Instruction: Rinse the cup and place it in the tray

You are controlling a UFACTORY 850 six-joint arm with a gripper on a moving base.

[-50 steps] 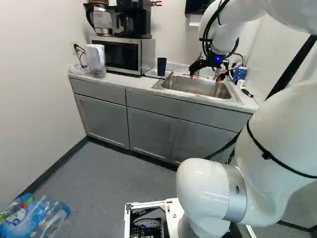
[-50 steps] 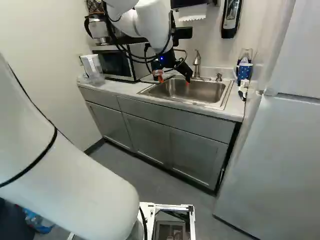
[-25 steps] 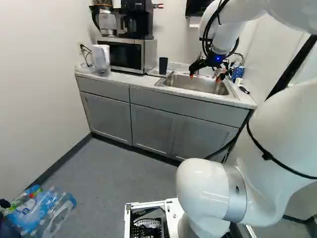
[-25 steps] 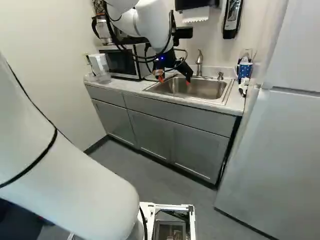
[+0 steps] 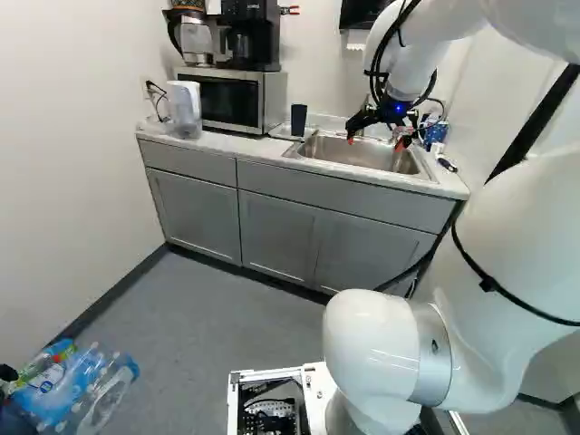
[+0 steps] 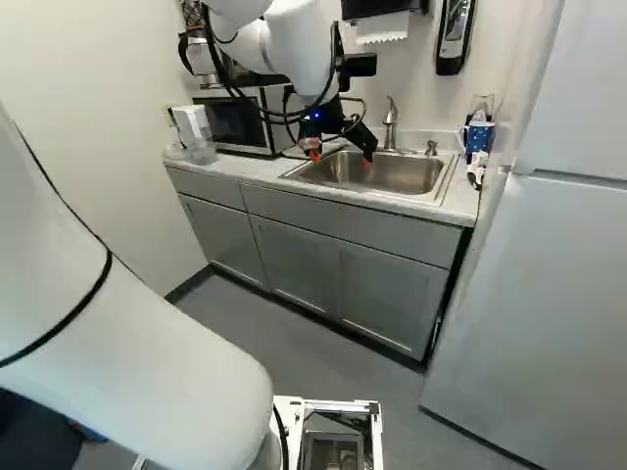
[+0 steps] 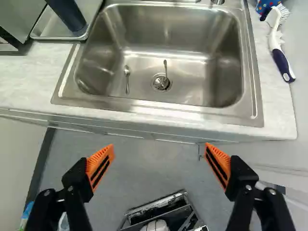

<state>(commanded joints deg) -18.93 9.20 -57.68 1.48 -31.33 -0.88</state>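
In the left base view my gripper [image 5: 375, 140] hangs before the sink [image 5: 362, 152]. The wrist view shows the gripper [image 7: 160, 155] open, its orange pads wide apart with nothing between them, over the floor short of the counter's front edge. A dark cup [image 7: 70, 17] stands on the metal tray [image 7: 57, 37] beside the sink, ahead of the gripper and off to one side. The same cup [image 5: 298, 120] is just left of the basin in the left base view.
Two small utensils [image 7: 127, 79] lie in the basin. The faucet [image 6: 390, 122] rises behind it. A brush [image 7: 279, 50] and blue mug [image 6: 478, 140] are on the sink's other side. A microwave [image 5: 222, 98] stands beyond the tray; a fridge [image 6: 549, 304] is at the right.
The base has moved: the counter and bottles shifted slightly right in both base views, mostly in the first half second. The arm holds its pose, and the cup stays on the tray.
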